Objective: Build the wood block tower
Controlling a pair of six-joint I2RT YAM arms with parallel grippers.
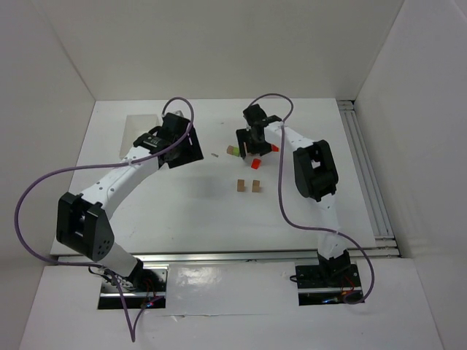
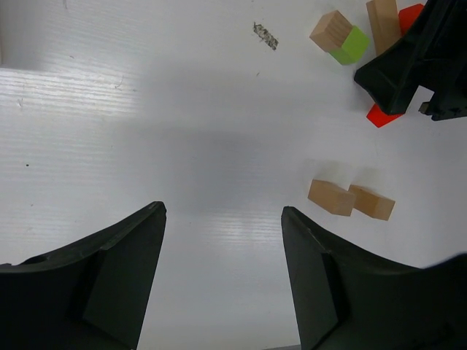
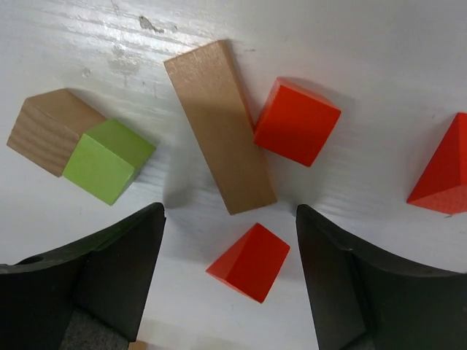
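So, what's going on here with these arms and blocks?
A block tower is to be built, but nothing looks stacked yet. The right claw hangs open over a loose cluster on the table: a long tan block, three red blocks, and a lime green block touching a tan cube. The left claw is open and empty, near a pair of tan blocks.

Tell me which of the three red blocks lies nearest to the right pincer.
The red block between the fingers of the right pincer, below the long tan block. The other two red blocks lie beyond the fingertips.
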